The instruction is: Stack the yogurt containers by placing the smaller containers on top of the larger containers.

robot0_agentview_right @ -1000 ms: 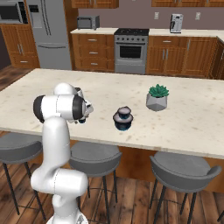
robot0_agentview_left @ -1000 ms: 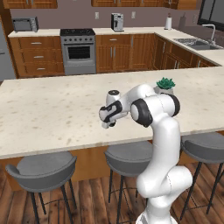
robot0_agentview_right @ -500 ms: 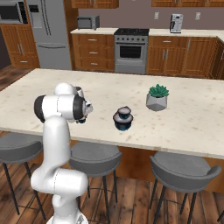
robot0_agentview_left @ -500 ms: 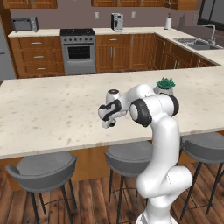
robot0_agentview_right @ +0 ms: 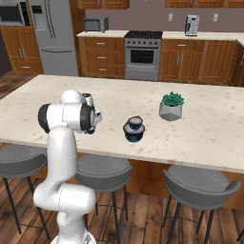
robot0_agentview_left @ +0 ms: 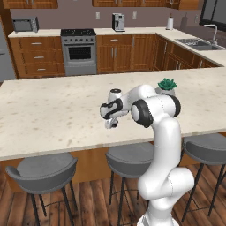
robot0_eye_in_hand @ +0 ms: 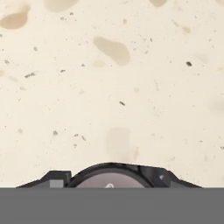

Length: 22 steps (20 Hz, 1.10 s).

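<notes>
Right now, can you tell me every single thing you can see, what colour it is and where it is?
yogurt cup stack: looks like two, dark with pale tops, on the island counter, apart from the plant
smallest yogurt cup: one, dark rim with pale pinkish top, between the tool's tips
potted plant: one, green in a grey pot, on the counter
island counter: one, cream and speckled
stools: three, grey, along the counter's near side
stove: one, silver, back wall
fridge: one, silver, back left
microwave: one, grey, back counter
coffee machine: one, back counter
sink: one, silver, right counter
tool: one, above the counter, holding the smallest cup
arm: one, white
</notes>
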Motion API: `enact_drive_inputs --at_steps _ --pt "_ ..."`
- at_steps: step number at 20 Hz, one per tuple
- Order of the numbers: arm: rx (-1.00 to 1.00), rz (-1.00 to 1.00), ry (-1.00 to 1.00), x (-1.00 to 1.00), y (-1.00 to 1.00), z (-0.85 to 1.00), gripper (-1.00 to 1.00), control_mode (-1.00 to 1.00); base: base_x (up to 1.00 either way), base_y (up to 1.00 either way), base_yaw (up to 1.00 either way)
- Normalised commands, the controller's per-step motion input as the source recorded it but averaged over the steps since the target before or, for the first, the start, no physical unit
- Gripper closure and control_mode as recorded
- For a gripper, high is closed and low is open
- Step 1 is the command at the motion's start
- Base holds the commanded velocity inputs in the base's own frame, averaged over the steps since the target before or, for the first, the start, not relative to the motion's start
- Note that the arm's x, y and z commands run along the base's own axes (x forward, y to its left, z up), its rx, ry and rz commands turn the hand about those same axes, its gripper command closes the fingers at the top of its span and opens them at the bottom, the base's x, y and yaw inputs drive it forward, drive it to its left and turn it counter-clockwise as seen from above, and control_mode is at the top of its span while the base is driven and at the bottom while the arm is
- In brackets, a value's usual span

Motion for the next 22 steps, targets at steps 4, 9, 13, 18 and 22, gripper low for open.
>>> enact_drive_inputs --at_steps 4,9,13,18,22 --pt "-0.02 0.03 0.01 0.00 -0.11 0.04 1.00 -1.00 0.00 0.00 0.00" --pt "-0.05 0.00 0.00 0.02 -0.01 0.40 1.00 -1.00 0.00 0.00 0.00" --pt "-0.07 0.00 0.00 0.02 0.00 0.56 1.00 -1.00 0.00 0.00 0.00" --pt "-0.06 0.00 0.00 0.00 -0.01 0.61 1.00 -1.00 0.00 0.00 0.00" --pt "-0.04 0.00 0.00 0.00 -0.15 0.58 1.00 -1.00 0.00 0.00 0.00"
